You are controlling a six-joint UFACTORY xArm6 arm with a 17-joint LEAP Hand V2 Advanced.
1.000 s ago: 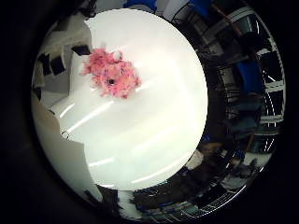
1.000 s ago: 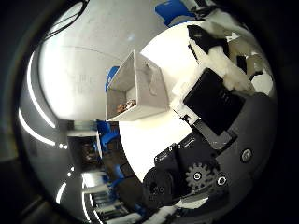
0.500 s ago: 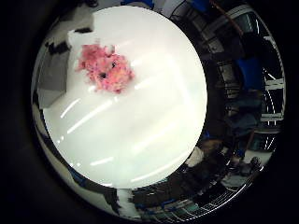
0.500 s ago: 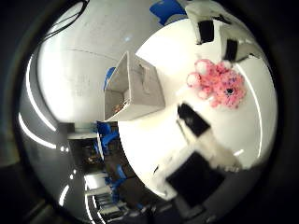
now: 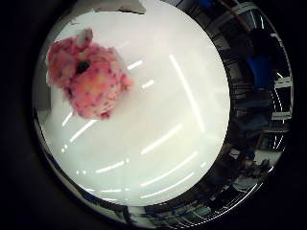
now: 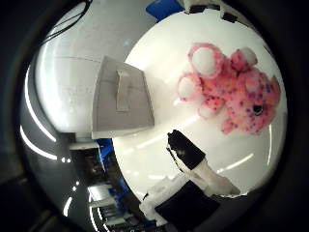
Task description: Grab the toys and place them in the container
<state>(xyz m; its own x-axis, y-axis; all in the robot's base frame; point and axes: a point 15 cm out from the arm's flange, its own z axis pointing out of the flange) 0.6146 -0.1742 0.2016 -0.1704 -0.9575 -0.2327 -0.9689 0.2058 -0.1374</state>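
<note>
A pink spotted plush toy (image 5: pixel 88 77) lies on the round white table (image 5: pixel 173 125). In the right thumb side palm view the toy (image 6: pixel 232 87) fills much of the picture, so it is close under the palm. A grey open-topped container (image 6: pixel 121 97) stands on the table beside the toy, a little away from it. My right hand (image 6: pixel 198 174) is open: one black-tipped finger (image 6: pixel 181 150) reaches straight in beside the toy without touching it, and it holds nothing.
The table's round edge runs close behind the container, with pale floor (image 6: pixel 68 58) beyond it. Blue chairs (image 5: pixel 259 72) and room clutter stand around the table. A blue chair (image 6: pixel 159 8) stands by the table's edge.
The palm has come much closer to the toy, which now looks far larger. The fingers that crossed the thumb side view a second ago have opened out to its edges.
</note>
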